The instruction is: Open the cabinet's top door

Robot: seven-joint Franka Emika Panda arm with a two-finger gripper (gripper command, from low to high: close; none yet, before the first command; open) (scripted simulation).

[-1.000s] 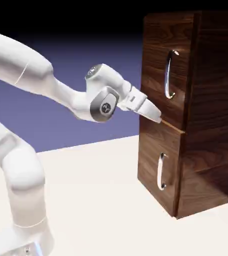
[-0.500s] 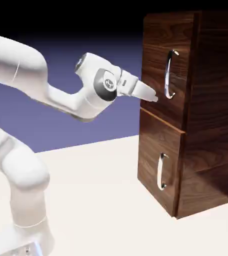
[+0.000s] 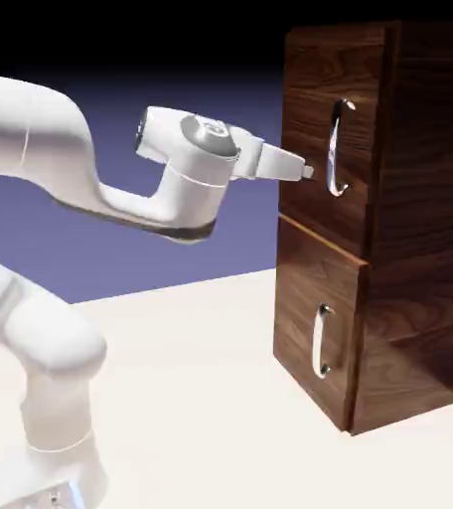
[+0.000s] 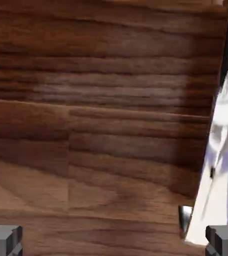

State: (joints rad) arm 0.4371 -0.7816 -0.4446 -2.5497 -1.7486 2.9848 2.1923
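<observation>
The cabinet (image 3: 419,249) is a tall dark walnut box at the exterior view's right. Its top door (image 3: 310,109) is shut and carries a curved silver handle (image 3: 337,147). My gripper (image 3: 306,171) points level at the door, its tips just left of the handle's lower half and close to the wood. In the hand view, walnut grain of the cabinet (image 4: 96,125) fills almost everything. The two grey fingertips (image 4: 3,241) sit far apart at the bottom corners, so the gripper (image 4: 113,243) is open with nothing held. A small silver piece (image 4: 185,221) shows near the right fingertip.
The lower panel (image 3: 305,298) with its shorter handle (image 3: 320,341) sits under the top door. The cabinet stands on a pale table (image 3: 201,398). A pale strip (image 4: 221,150) runs down the hand view's right edge beside the wood.
The hand has risen from the seam between the two panels to the top handle's level. It has tilted from pointing downward to level and moved closer to the handle. The jaws stayed wide.
</observation>
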